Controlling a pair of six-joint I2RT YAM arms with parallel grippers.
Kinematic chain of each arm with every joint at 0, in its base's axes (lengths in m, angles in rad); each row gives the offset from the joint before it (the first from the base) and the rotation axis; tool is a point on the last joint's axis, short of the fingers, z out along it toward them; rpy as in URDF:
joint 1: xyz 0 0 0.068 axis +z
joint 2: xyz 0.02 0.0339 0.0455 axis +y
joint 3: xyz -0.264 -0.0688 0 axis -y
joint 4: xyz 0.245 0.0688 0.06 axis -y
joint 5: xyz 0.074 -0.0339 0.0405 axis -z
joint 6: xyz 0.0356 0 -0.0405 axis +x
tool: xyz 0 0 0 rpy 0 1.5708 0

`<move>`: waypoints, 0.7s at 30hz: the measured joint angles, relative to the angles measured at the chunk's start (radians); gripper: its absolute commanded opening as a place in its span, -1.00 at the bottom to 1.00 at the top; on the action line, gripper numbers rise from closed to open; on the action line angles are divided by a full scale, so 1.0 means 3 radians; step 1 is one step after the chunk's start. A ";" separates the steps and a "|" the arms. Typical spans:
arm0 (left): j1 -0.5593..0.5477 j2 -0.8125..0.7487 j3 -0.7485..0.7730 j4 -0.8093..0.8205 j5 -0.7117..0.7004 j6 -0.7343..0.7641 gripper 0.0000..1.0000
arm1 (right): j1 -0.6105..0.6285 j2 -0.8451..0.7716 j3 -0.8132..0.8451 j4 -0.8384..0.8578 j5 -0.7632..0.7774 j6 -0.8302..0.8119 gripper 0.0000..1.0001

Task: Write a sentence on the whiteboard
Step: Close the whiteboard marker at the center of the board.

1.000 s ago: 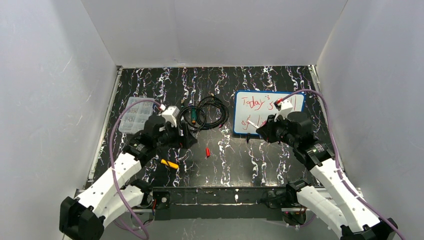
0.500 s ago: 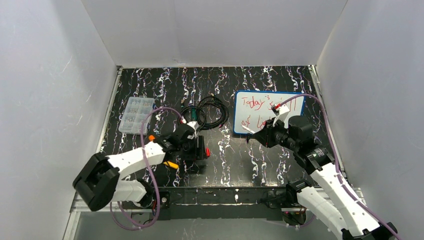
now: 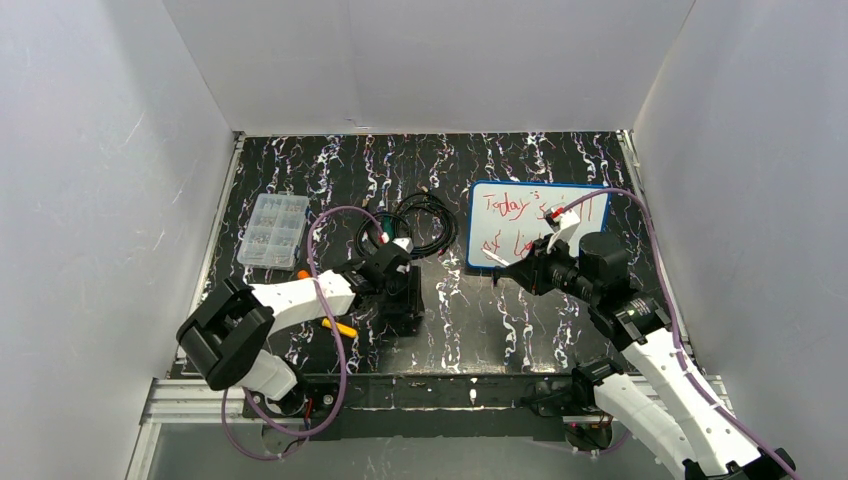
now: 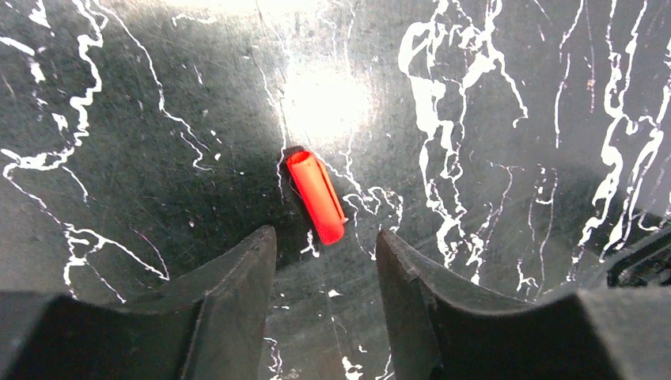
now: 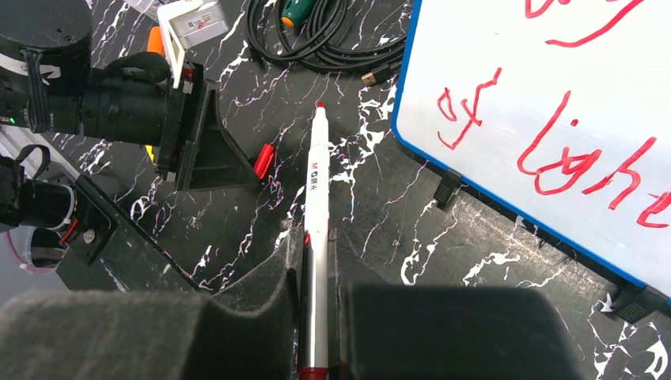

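Left gripper (image 4: 324,236) first: jaws partway spread, nothing pinched. The two black fingers (image 4: 237,293) stand low over the black marbled table (image 4: 119,119), one on each side of a small red cap (image 4: 316,195) lying there. The cap's near end sits right at the mouth of the gap, and the rest pokes out ahead of the tips, leaning a little left. Dark table shows between the cap and each finger, so no contact on either side that I can see.

Over to the right gripper (image 5: 316,237): jaws pressed tight on a white marker (image 5: 316,174), pinching the barrel close to its red tail end. The marker runs straight out ahead of the fingers with its red tip bare. In the wrist view the tip points over the table, just off the left edge of the whiteboard (image 3: 592,212), and is not on the writing surface.

The board lies flat at the far right of the table, blue frame all round, small black feet along its near edge. The sentence (image 3: 506,205) is on it in red, two lines, "Today's" leading the top one. The right arm covers part of both lines from above.

A black cable coil (image 3: 420,225) lies just left of the board, and a clear plastic box (image 3: 273,230) sits well off to the far left.
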 measured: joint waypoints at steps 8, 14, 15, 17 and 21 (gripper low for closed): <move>-0.0038 0.0163 0.0191 -0.0178 -0.0202 0.0108 -0.27 | 0.0000 -0.0043 -0.0001 0.0003 -0.0001 0.0000 -0.97; -0.0097 0.0348 0.0409 -0.0366 -0.0328 0.0240 -0.36 | 0.0000 -0.0053 -0.0001 0.0003 -0.0001 0.0000 -0.97; -0.0104 0.0369 0.0439 -0.0398 -0.0342 0.0254 -0.38 | 0.0000 -0.0056 -0.0001 0.0004 -0.0001 0.0000 -0.97; -0.0112 0.0395 0.0473 -0.0445 -0.0366 0.0278 -0.44 | 0.0000 -0.0060 -0.0001 0.0004 -0.0001 0.0000 -0.97; -0.0112 0.0397 0.0476 -0.0479 -0.0401 0.0289 -0.50 | 0.0000 -0.0060 -0.0001 0.0004 -0.0001 0.0000 -0.97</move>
